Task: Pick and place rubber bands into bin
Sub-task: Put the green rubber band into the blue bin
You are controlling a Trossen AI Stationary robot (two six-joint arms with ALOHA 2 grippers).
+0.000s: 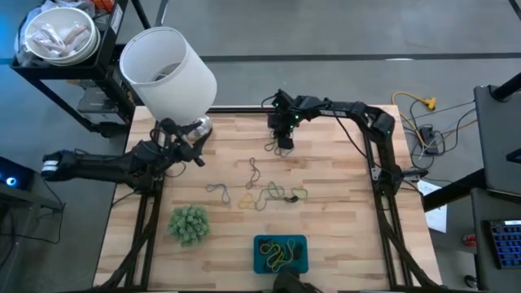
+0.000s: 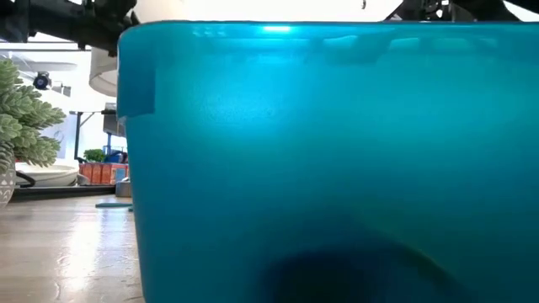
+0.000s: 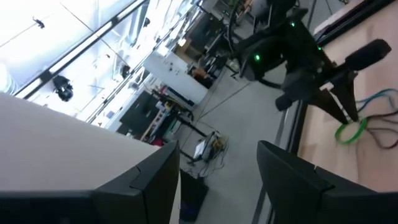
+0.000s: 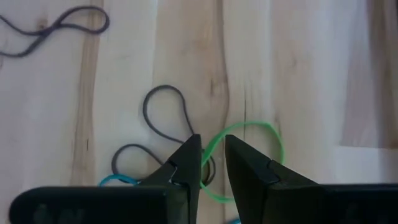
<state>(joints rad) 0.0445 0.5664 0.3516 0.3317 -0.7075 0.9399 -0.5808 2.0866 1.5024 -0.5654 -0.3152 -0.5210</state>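
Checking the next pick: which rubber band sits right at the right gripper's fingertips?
The bright green rubber band: its loop lies directly under the right gripper. The grey bands curl off to one side, overlapping it only at the tips.

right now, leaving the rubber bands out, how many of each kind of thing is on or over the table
bin: 1
white lamp: 1
potted green plant: 1
robot hands: 2, left hand by the white lamp, right hand over a green rubber band
total: 5
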